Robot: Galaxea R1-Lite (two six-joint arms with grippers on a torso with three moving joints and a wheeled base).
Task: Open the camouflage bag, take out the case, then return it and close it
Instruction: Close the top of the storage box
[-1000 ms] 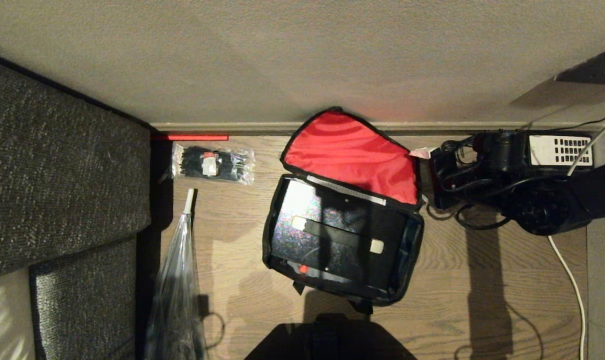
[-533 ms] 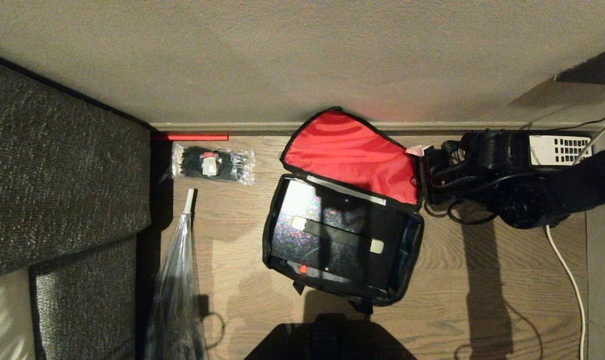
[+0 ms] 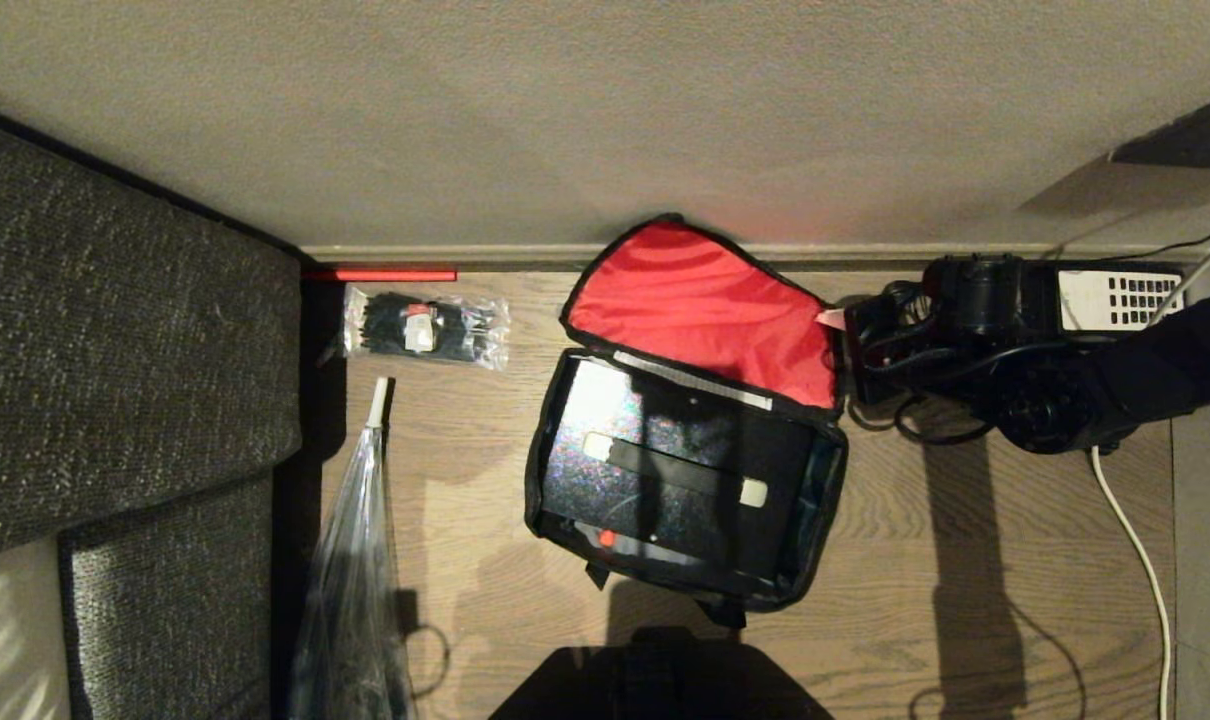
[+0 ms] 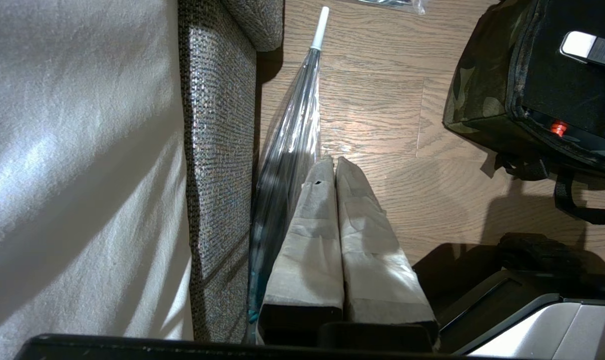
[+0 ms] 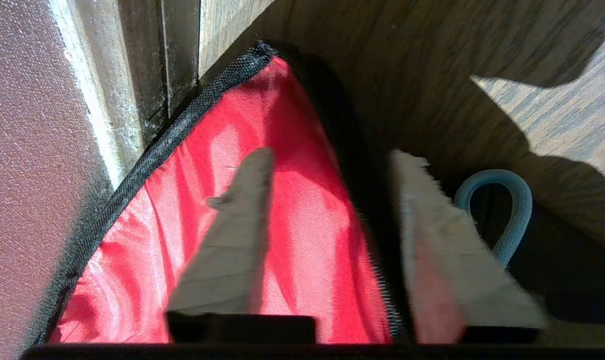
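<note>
At the lid's right edge, my right hand [image 5: 327, 235] straddles the bag [image 3: 565, 470] rim — fingers partly closed, gripping nothing yet. The case [image 3: 665, 470] lies inside the bag, long axis left-right; left hand [image 4: 335, 170] pressed together, idle.

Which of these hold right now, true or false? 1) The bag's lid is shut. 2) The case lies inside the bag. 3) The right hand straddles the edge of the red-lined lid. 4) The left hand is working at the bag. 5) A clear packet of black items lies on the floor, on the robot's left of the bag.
1) False. The camouflage bag is open, its red-lined lid folded back toward the wall.
2) True. The case lies flat inside.
3) True. The right hand has one finger over the lining and one outside the lid's edge, not yet shut on it.
4) False. The left hand hangs shut beside the sofa, away from the bag.
5) True. The clear packet lies there.
</note>
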